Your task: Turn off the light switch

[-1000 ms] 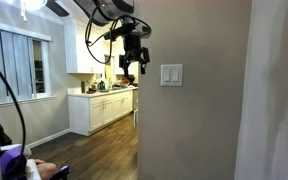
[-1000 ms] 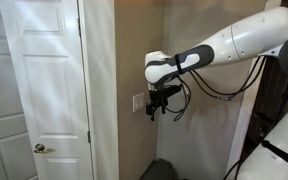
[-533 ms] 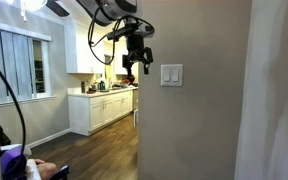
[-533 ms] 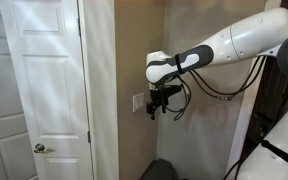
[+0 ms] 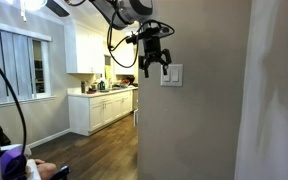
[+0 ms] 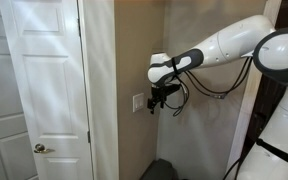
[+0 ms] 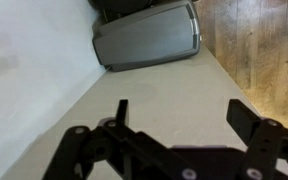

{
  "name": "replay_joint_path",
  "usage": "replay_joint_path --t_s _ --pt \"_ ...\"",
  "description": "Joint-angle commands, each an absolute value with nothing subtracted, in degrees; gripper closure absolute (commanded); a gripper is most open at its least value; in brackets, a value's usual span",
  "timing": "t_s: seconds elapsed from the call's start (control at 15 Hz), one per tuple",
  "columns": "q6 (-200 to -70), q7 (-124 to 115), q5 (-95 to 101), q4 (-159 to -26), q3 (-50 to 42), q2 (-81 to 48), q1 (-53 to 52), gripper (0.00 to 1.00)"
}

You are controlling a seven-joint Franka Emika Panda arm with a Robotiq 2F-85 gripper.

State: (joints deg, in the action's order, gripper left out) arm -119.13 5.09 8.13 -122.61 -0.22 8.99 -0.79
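White and roughly square, the light switch (image 5: 171, 75) sits on a beige wall (image 5: 199, 120), and in an exterior view my claw (image 5: 154, 69) hangs at about 10 o'clock of the plate, overlapping its upper left corner. From that angle I cannot tell whether I touch it. In an exterior view from the side the light switch (image 6: 138, 102) lies at 9 o'clock of my claw (image 6: 160, 100), just beside it, next to the wall's corner, with a white panelled door (image 6: 44, 80) further out at 9 o'clock.

My fingers (image 7: 121, 112) stand well apart in the wrist view, dark and empty, with bare beige wall between them. The plate itself does not show there. At 12 o'clock in that view a grey bin (image 7: 149, 35) stands against the wall, with wood floor (image 7: 254, 40) at 2 o'clock. White kitchen cabinets (image 5: 102, 108) show far behind my arm, at 8 o'clock of the claw.
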Motion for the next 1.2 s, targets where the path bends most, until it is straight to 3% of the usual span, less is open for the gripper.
replay_joint_path --t_s 0.0,0.07,0.2,0.87,1.13 --pt "-120.6 10.8 7.8 -117.7 -0.9 4.1 -0.5 0.00" --pt "-121.1 12.3 7.5 -117.0 -1.0 3.3 -0.6 0.25" --pt "-121.9 14.2 7.0 -115.8 -1.0 1.8 -0.6 0.33" --pt "-131.8 20.1 2.5 -113.5 -0.4 -2.9 -0.4 0.99" --pt "-133.2 21.1 0.8 -113.6 -0.3 -3.0 -0.3 1.00"
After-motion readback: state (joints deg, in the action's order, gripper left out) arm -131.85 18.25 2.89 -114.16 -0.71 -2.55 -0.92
